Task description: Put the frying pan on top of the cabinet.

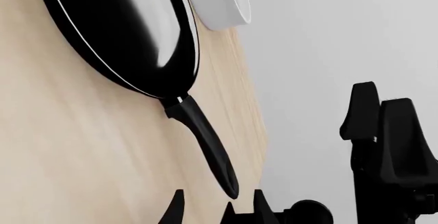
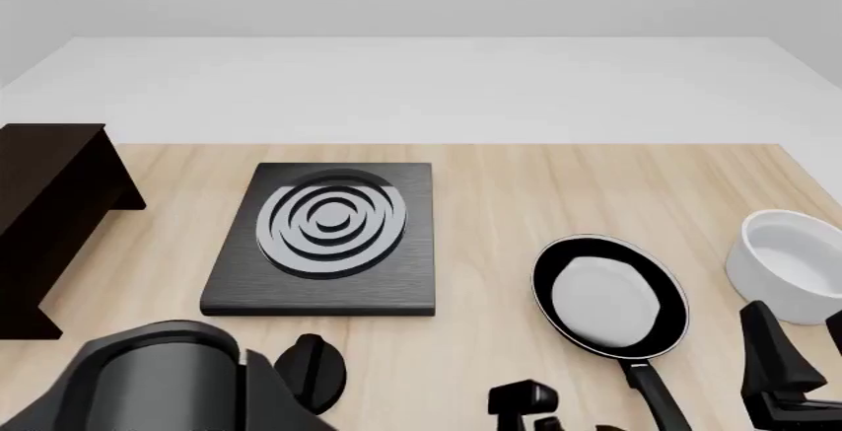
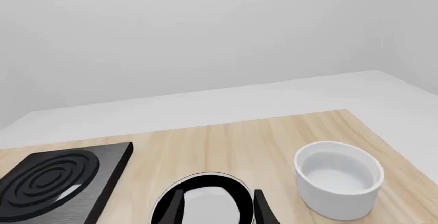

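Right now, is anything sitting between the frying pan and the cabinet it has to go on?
Yes. In the front view the stove plate lies flat on the table between the frying pan and the cabinet. It is low, so a lifted pan would probably pass over it. The white bowl sits on the pan's far side, off the route.

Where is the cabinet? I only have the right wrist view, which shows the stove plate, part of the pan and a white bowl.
Observer: In the front view the cabinet stands at the table's left edge, left of the stove plate.
Operator: Which way does the pan's handle point?
Observer: The frying pan has its handle pointing back toward the arms' side of the table.
Operator: Is the left gripper on it?
Observer: No. In the left wrist view the left gripper is open, and the handle's end lies just ahead of its fingertips.
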You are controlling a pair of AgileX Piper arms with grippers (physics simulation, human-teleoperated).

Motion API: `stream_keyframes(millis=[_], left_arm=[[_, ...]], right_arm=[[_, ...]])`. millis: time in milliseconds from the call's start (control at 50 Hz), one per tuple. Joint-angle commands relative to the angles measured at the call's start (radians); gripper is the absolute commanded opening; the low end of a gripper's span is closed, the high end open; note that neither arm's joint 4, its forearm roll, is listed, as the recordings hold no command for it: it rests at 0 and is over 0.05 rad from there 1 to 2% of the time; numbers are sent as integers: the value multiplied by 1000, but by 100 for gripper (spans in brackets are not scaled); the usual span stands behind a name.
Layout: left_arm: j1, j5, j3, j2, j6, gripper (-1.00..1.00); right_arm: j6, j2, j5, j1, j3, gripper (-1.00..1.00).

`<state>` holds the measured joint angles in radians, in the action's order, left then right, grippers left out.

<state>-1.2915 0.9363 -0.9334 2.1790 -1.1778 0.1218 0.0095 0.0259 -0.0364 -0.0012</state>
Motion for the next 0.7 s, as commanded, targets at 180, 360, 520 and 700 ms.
stream_keyframes(millis=[180, 360, 520, 700], left_arm=[[10, -56, -83, 33, -1, 100], [9, -64, -119, 64, -16, 100], [10, -66, -142, 94, -35, 100], [13, -69, -161, 115, -50, 100]], right_arm=[[11, -2, -2, -4, 1, 100], [20, 0, -1, -5, 1, 100], [28, 5, 6, -7, 0, 100], [34, -4, 0, -6, 1, 100]])
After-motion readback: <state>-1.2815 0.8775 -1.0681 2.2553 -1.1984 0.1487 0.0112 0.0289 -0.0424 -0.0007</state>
